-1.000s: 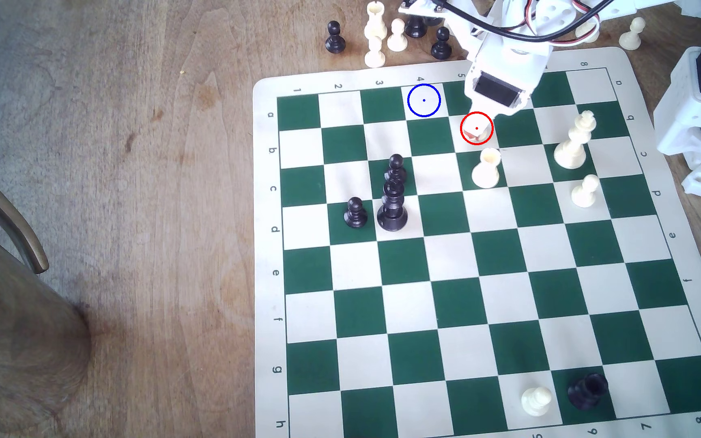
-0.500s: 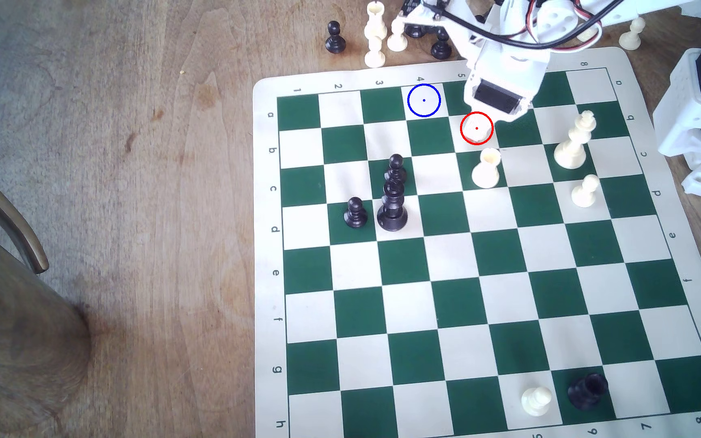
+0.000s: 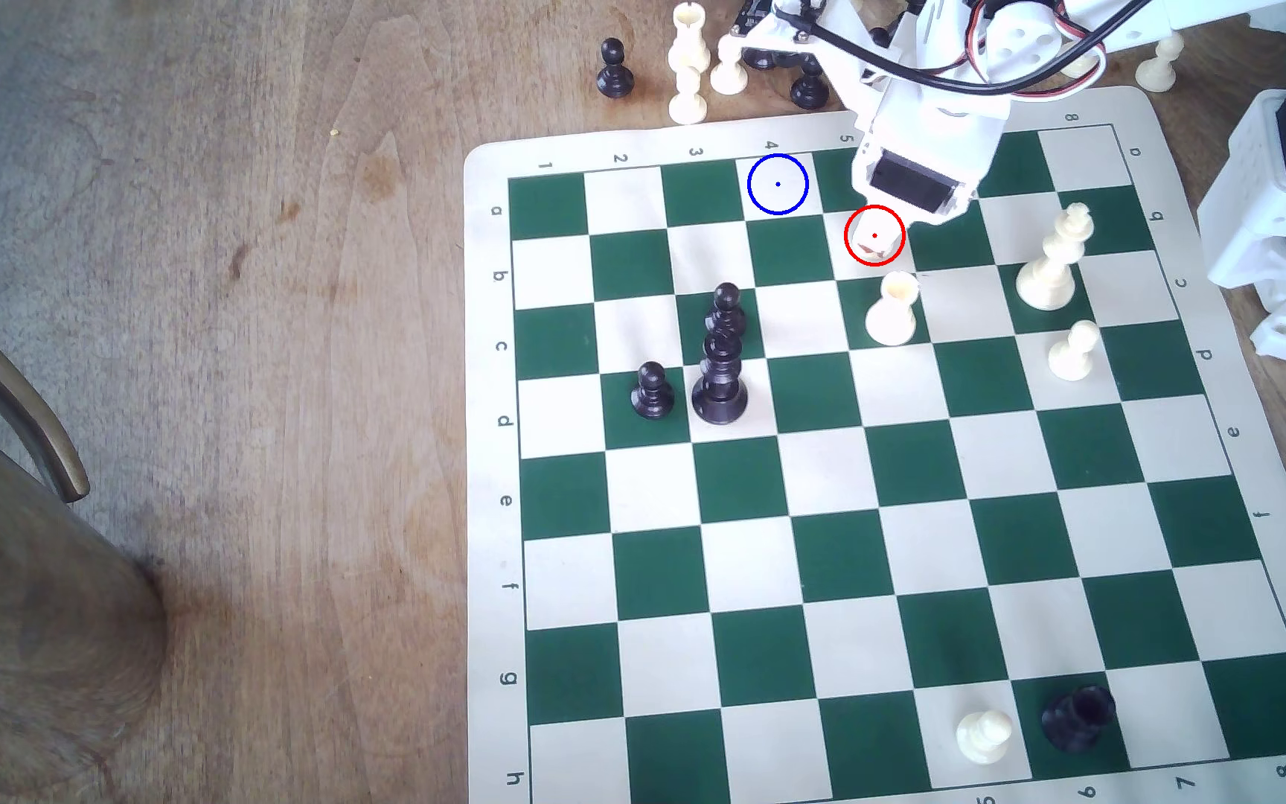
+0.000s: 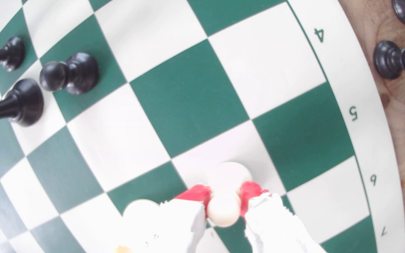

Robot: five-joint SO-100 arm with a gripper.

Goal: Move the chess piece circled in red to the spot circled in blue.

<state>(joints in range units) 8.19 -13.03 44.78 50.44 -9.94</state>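
Claw [image 4: 223, 198] pinching the white pawn [image 4: 224, 211] at its neck: we judge the grasp made; next we lift clear and carry to the blue-ringed square [image 3: 777, 184].

Pawn [image 4: 223, 210]: smooth cream plastic, faintly glossy. Board [image 3: 887, 557]: matt, flexible-looking mat. Table [image 3: 276, 309]: bare wood, grain noted.

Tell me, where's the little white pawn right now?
In the wrist view the pawn sits between the gripper's red fingertips, on a cream square beside the green 5 square.
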